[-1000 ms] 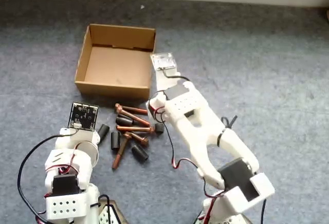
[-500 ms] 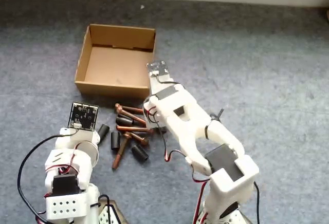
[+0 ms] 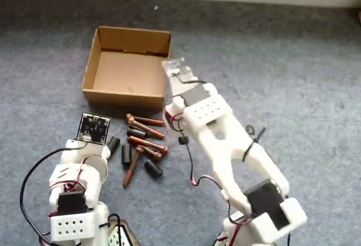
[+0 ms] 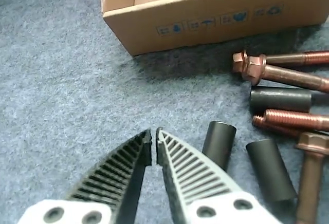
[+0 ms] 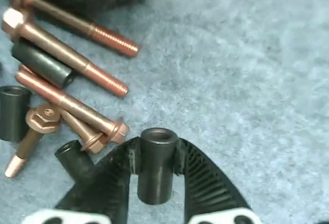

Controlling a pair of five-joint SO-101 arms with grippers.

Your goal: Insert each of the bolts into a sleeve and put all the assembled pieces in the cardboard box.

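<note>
A grey carpet (image 3: 293, 60) is covering the table, with the cardboard box (image 3: 121, 97) sitting open at the far left and holding no assembled pieces yet. Over the last second the right arm (image 3: 225, 139) has been dipping toward the pile and is now swinging back up and to the right. The small black sleeve (image 3: 183, 140) that was lying at the pile's right edge is now sitting slightly further right, under the arm. The wrist camera is showing why: the right gripper (image 5: 156, 149) is clamping that sleeve between its fingers, with the open bore in view. One long bolt in the middle of the pile is now lying tilted where it was level a second ago, so the dip has probably nudged it. By my judgement a bolt has yet to be picked up and fed into the held sleeve. The left gripper (image 4: 153, 144) is hanging unmoved above the carpet just beside the loose sleeves (image 3: 126, 154), its fingers closed on nothing. The right arm's white body is lying over its fingers in the high view, so whether the sleeve is hanging clear of the carpet is hard to tell. One sleeve is lying half buried among the bolts, and several bolt shanks are running off the edge of the left wrist view.
</note>
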